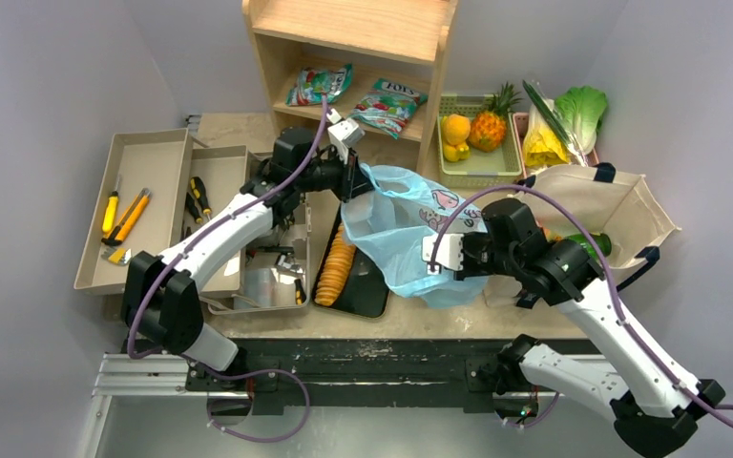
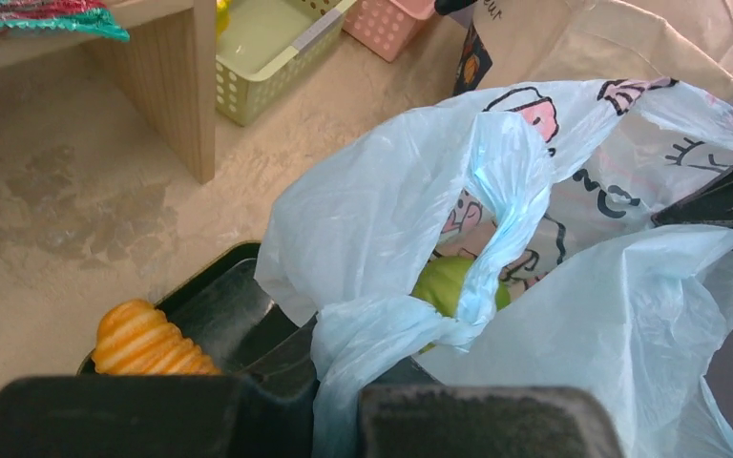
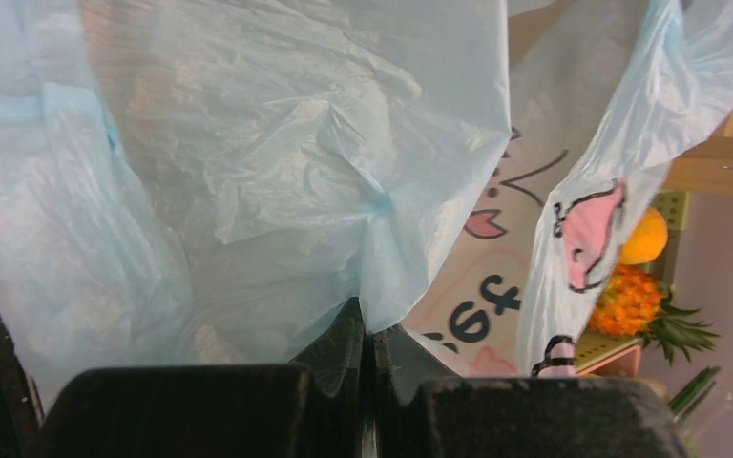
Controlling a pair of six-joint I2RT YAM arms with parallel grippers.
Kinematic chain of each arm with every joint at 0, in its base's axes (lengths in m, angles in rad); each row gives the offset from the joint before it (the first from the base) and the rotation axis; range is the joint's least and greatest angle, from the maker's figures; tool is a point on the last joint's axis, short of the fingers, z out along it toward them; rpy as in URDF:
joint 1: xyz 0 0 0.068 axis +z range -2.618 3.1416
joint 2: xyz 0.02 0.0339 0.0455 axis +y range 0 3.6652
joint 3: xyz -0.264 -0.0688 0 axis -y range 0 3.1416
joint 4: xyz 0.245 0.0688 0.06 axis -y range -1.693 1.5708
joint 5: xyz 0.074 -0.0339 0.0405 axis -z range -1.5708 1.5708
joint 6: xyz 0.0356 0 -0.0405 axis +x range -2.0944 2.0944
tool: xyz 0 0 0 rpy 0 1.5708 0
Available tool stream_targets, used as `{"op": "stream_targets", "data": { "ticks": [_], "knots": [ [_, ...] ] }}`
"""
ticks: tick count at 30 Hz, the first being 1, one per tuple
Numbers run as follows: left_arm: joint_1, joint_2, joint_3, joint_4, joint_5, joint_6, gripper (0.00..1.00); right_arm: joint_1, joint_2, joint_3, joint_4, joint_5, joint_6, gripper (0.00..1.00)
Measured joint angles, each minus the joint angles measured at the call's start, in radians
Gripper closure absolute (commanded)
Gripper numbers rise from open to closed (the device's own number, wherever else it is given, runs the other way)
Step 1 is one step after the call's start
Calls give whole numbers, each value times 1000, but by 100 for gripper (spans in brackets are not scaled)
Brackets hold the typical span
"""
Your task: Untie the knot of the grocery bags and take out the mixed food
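Beige tabletop, wooden shelf, grey tool trays, black cracker tray, green basket, canvas tote

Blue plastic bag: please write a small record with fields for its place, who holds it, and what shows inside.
bag: light-blue plastic bag, pink prints
place: partly over the black tray, beside the canvas tote
left gripper: shut on the bag's plastic
right gripper: shut on the bag's plastic
mouth: partly open
inside: a green fruit shows
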Motion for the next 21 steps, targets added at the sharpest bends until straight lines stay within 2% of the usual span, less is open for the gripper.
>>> {"op": "stream_targets", "data": {
  "ticks": [3, 5, 6, 7, 8, 9, 10, 14, 16, 17, 21],
  "knots": [
    [-8, -10, -21, 37, 6, 23, 100, 0, -21, -25, -32, -26, -1, 100],
    [-21, -16, -55, 43, 7, 60, 100, 0, -29, -80, -68, -45, -3, 88],
    [-32, -20, -76, 40, 8, 85, 100, 0, -31, -105, -84, -51, -3, 76],
    [-43, -24, -97, 32, 8, 112, 100, 0, -26, -132, -107, -59, -2, 55],
    [-55, -27, -115, 19, 8, 136, 100, 0, -12, -151, -129, -72, 2, 39],
    [-66, -30, -132, 7, 8, 159, 100, 0, 10, -156, -152, -85, 11, 29],
    [-76, -33, -146, -4, 8, 179, 100, 0, 36, -154, -163, -105, 22, 25],
    [-105, -49, -176, -39, 6, 230, 100, 0, 124, -55, -160, -165, 100, 24],
    [-108, -54, -176, -40, 3, 237, 100, 0, 144, 31, -117, -201, 157, 28],
    [-108, -57, -176, -40, 2, 241, 100, 0, 148, 80, -83, -217, 195, 34],
    [-108, -60, -176, -40, -4, 250, 100, 0, 148, 181, 39, -256, 284, 84]
  ]
}}
